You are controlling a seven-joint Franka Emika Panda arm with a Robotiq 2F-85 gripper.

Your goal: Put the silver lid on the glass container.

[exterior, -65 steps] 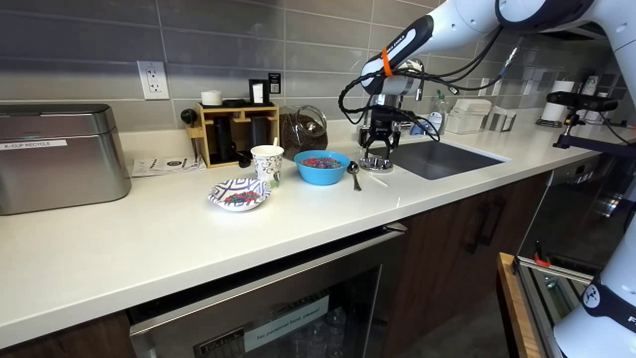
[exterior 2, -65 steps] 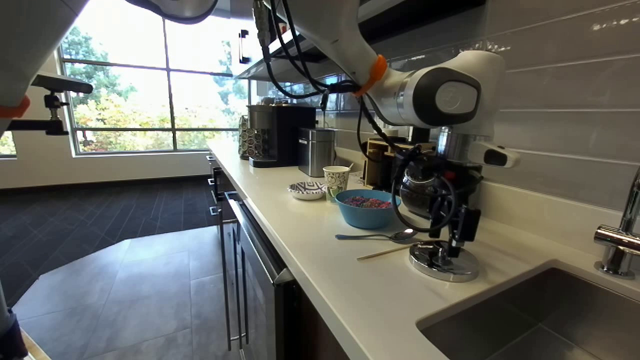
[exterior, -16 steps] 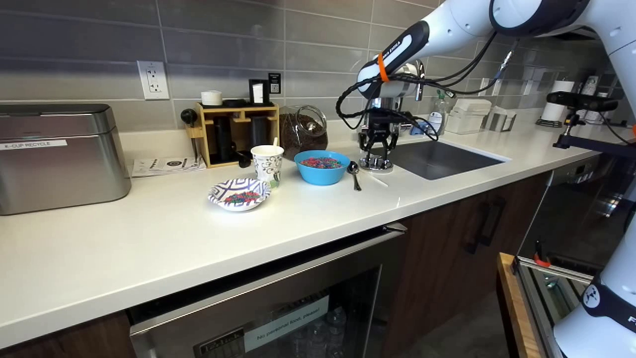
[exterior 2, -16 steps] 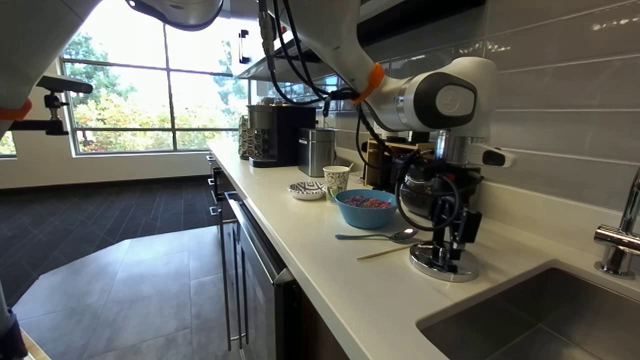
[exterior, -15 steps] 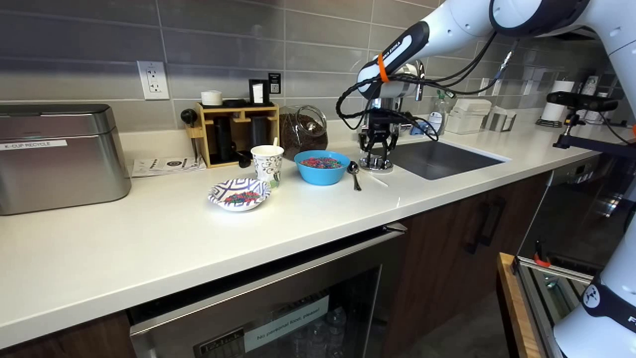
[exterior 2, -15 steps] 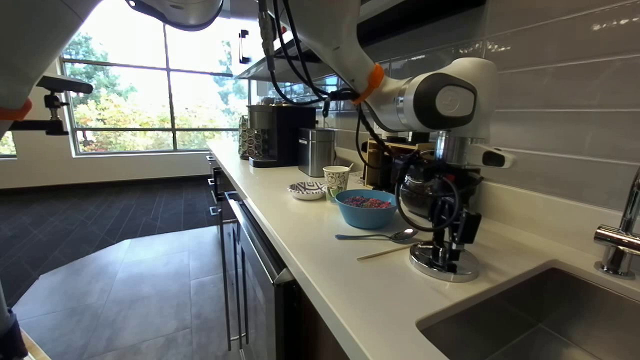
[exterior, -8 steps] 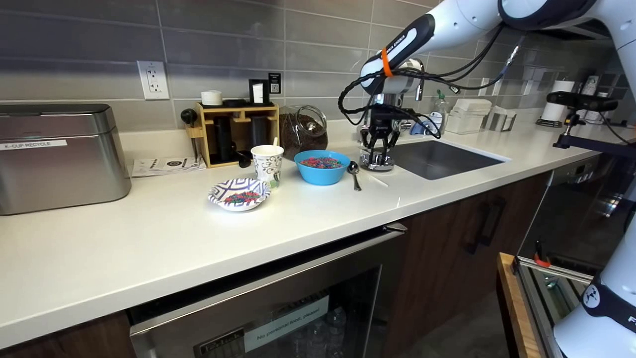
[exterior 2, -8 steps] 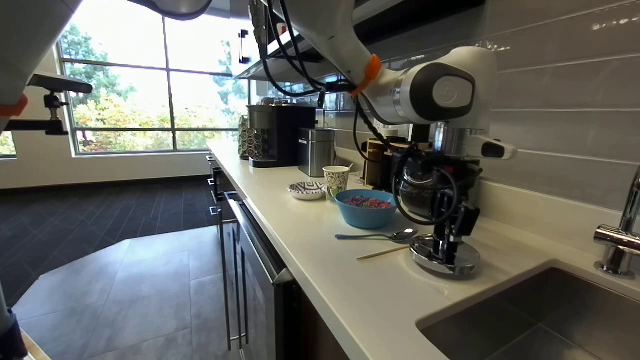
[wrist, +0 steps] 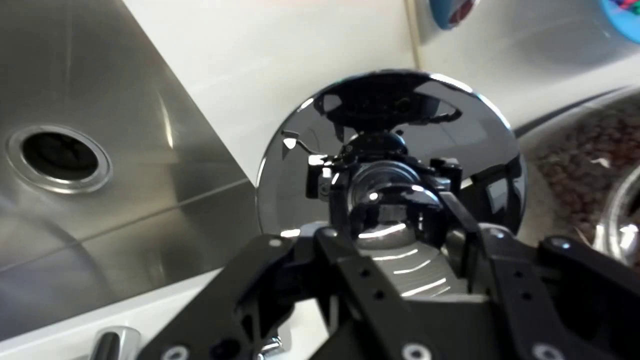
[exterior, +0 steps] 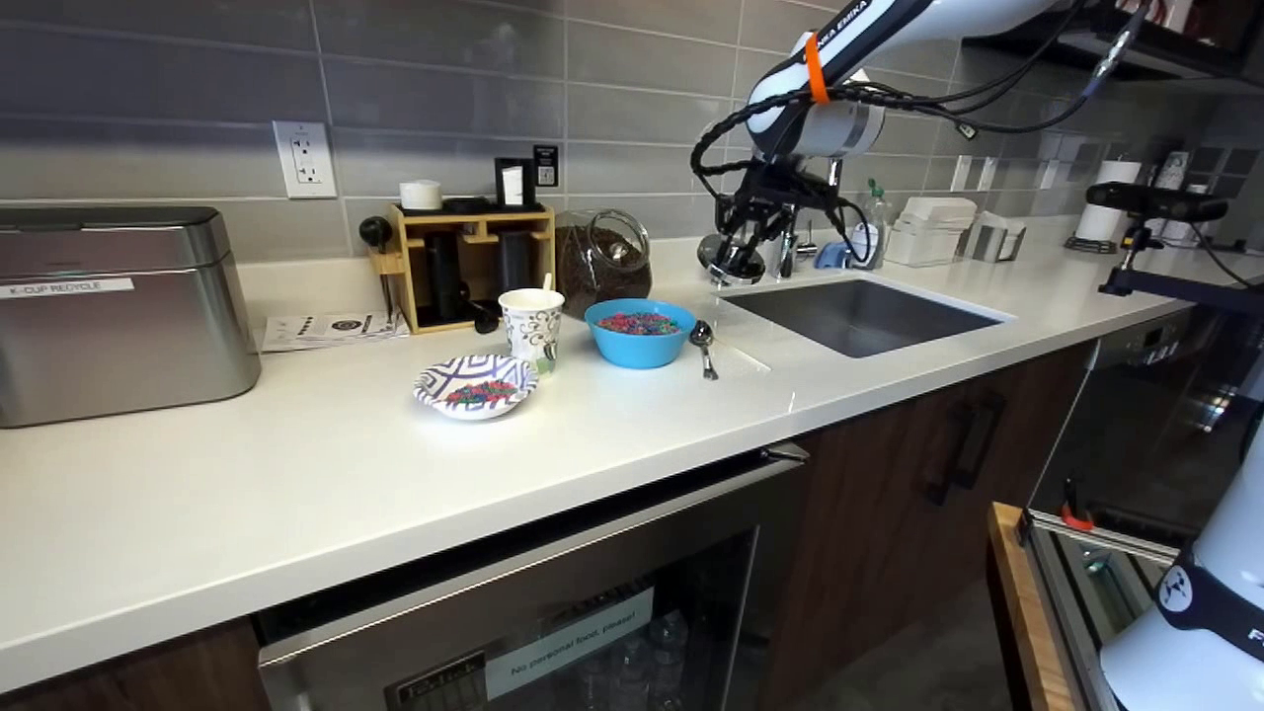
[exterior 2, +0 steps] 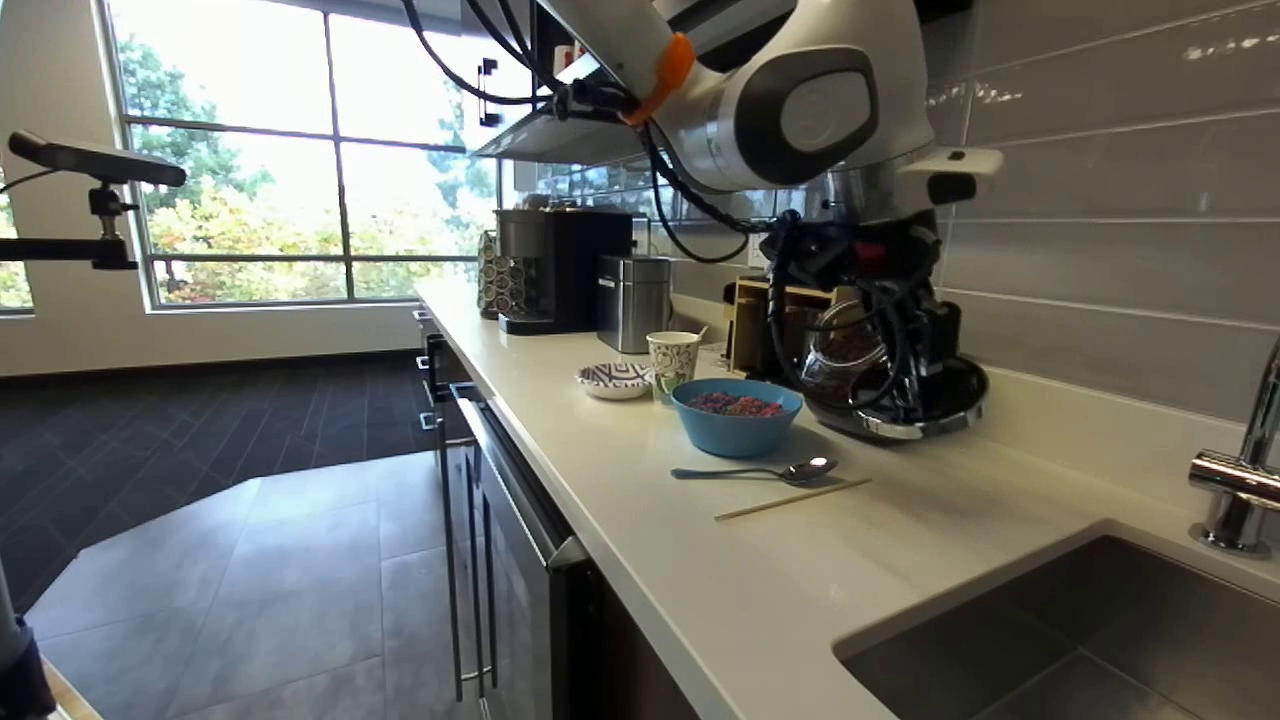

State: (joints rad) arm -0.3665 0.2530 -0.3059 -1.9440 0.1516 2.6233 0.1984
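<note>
The round, mirror-like silver lid (wrist: 300,180) hangs clear of the counter, tilted. My gripper (wrist: 395,205) has its two fingers (wrist: 340,200) pressed on either side of the lid's central knob. In an exterior view the lid (exterior: 709,252) is near the back wall, just above the sink's back left corner, under my gripper (exterior: 739,242). The glass container (exterior: 591,262), a clear round jar of dark reddish contents, stands against the wall left of the lid, its mouth tipped toward the front. At the right edge of the wrist view, the glass container (wrist: 590,165) shows only partly.
A blue bowl (exterior: 637,348) of colourful bits sits in front of the jar, with a spoon (exterior: 705,355) and a thin stick (exterior 2: 795,499) beside it. The sink (exterior: 859,321) and faucet (exterior 2: 1245,480) lie close by. A paper cup (exterior: 533,331) and patterned dish (exterior: 459,405) are further left.
The gripper has closed on the lid's knob and lifted it off the counter. Arm and lid have moved up and back toward the wall, and the lid has tilted.
</note>
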